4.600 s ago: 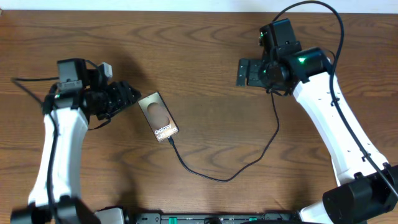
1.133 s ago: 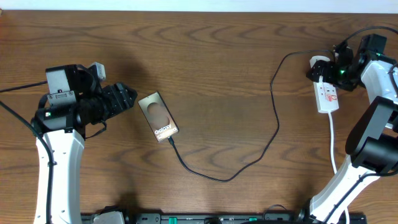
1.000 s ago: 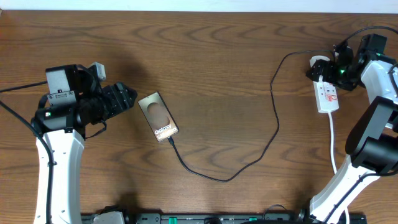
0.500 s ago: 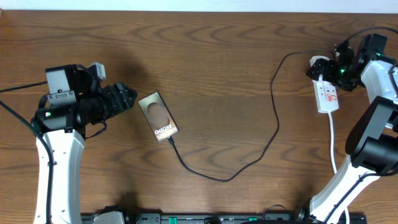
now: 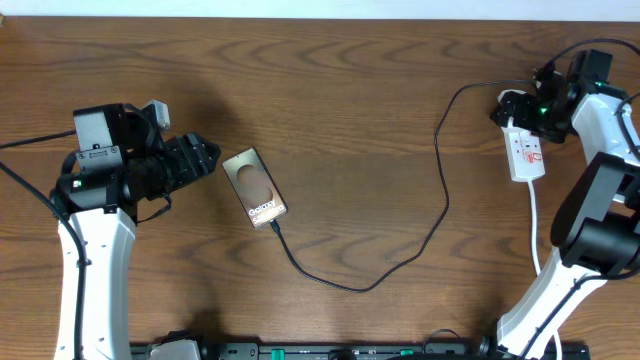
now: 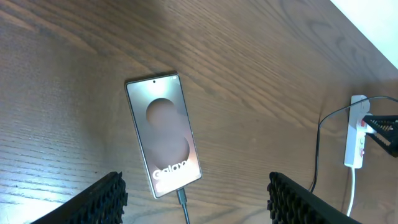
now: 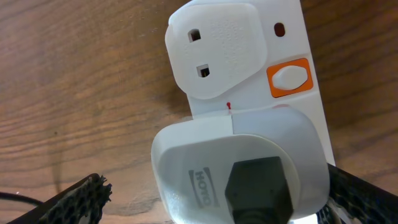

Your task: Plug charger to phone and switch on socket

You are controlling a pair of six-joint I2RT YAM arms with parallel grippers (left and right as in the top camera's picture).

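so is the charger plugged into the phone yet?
Plugged in, it seems: the charger runs straight into the phone at its bottom edge, with no gap visible.

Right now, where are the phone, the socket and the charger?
phone (image 5: 255, 188), overhead view, middle of its face.
socket (image 5: 527, 158), overhead view, white body by red marks.
charger (image 5: 446, 203), overhead view, cable's right-hand bend.

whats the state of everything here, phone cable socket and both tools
phone, lying flat, cable in its bottom end
cable, loose curve, runs to the adapter
adapter, seated in the power strip
power strip, switch on or off cannot tell
left tool, open, empty, beside the phone
right tool, open, empty, over the adapter
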